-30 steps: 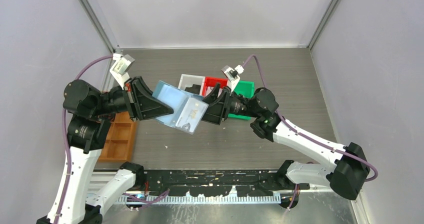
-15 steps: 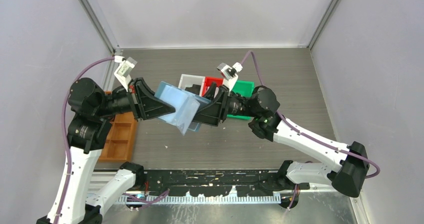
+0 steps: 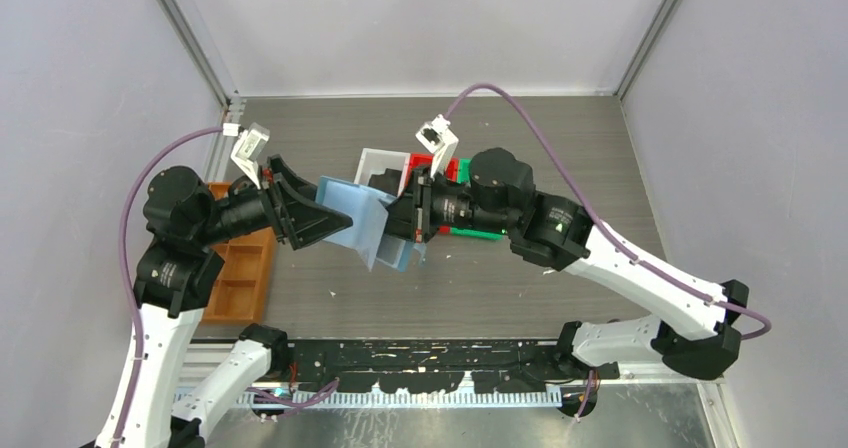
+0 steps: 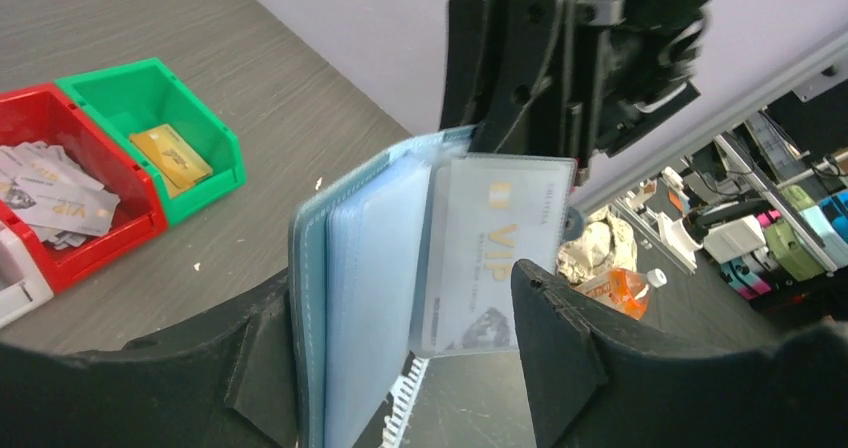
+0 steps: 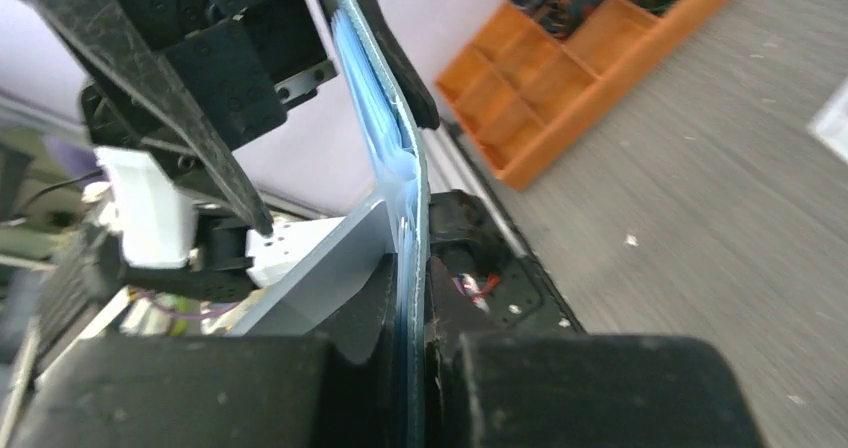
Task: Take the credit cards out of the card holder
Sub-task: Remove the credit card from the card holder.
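We read "VIP" on the grey card (image 4: 495,258) mid-frame. Both grippers, left gripper (image 3: 318,217) and right gripper (image 3: 405,216), pinch the open blue card holder (image 3: 358,222).

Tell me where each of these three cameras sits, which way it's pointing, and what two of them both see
Top external: above and behind the bases, looking down on both arms meeting over the table.
Left wrist: on the left arm, facing the card holder, VIP card and bins; own fingers show.
Right wrist: on the right arm, looking along its fingers toward the orange tray.
Shared: all three see the card holder.
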